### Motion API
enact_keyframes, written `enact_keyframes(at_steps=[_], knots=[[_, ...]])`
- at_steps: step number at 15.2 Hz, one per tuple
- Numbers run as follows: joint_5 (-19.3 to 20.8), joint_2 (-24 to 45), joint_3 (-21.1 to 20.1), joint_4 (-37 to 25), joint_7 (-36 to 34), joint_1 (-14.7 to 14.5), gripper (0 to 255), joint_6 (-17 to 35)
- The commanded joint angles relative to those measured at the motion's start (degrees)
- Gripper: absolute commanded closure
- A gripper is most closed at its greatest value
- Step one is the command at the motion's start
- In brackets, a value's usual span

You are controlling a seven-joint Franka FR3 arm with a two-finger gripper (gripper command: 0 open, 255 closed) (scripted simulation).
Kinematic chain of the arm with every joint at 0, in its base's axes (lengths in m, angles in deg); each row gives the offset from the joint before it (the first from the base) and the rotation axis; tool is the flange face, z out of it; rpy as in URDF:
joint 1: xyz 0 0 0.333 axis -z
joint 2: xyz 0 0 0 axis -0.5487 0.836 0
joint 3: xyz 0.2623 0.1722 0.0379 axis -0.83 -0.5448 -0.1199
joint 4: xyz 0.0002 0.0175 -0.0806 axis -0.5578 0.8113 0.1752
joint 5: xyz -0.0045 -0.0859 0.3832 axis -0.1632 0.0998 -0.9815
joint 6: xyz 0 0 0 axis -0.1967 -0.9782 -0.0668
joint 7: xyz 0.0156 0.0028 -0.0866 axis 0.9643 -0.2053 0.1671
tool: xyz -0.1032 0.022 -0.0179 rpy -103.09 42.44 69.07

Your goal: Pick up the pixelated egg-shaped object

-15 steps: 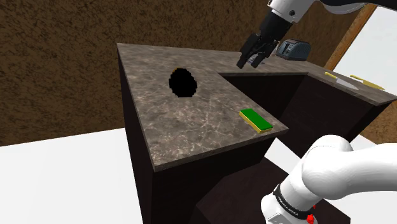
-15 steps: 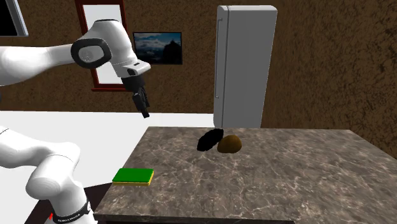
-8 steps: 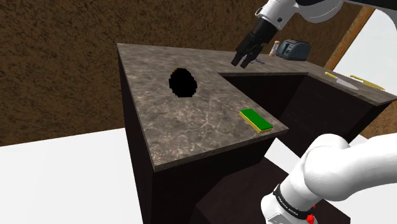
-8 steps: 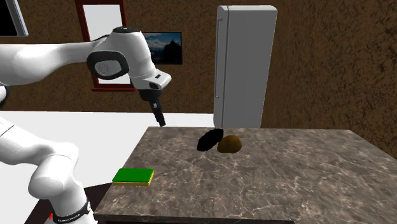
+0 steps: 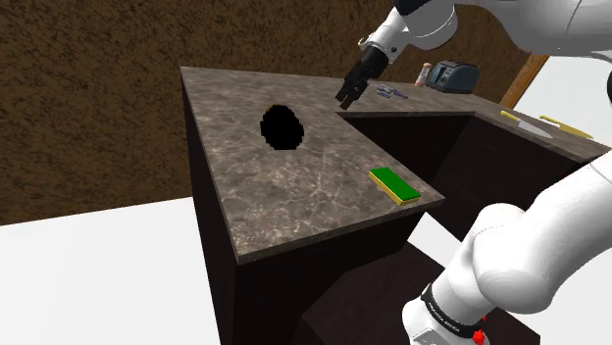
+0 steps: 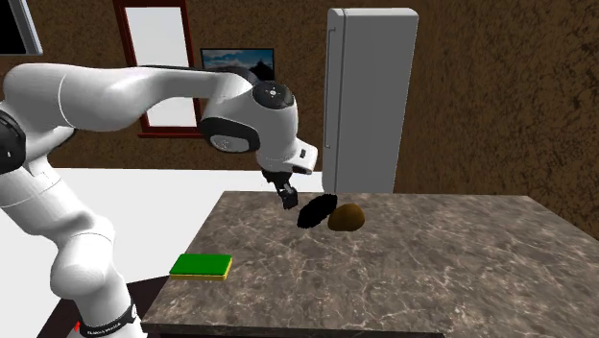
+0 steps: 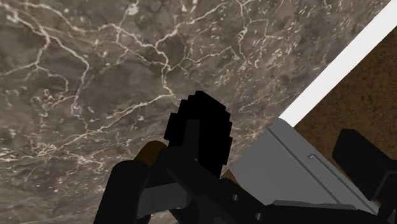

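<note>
Shoulder view: a dark marble counter with pale veins stands before a rough brown wall on a white floor. The black egg, with jagged, blocky edges, lies on the counter at upper centre, just beside a smooth brown oval. A flat green pad lies right of centre. The gripper hovers near the egg, fingers apart and empty.

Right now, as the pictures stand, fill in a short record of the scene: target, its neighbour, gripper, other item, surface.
target: black pixelated egg, lying on the counter
neighbour: brown rounded object, close beside the egg
gripper: gripper, open, above the counter, apart from the egg
other item: green block, near the counter's edge
surface: dark marbled counter
</note>
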Motion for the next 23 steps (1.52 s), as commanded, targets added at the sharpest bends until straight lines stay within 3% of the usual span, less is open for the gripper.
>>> enact_keyframes(at_steps=[1, 5, 10, 20, 21, 23], knots=[[-6.0, 7.4, 4.0, -4.8, 7.5, -1.2, 0, -3.7], [-18.6, 24.3, 7.8, -17.3, 19.3, 0.8, 0, -14.8], [-31.9, 44.7, 3.6, -37.0, 26.0, 9.8, 0, -29.1], [-31.7, 46.4, 3.0, -33.9, 29.7, 9.5, 0, -26.3], [-31.8, 46.4, 3.0, -34.0, 29.6, 9.5, 255, -26.3], [-31.8, 46.5, 3.0, -34.0, 29.6, 9.5, 255, -26.3]])
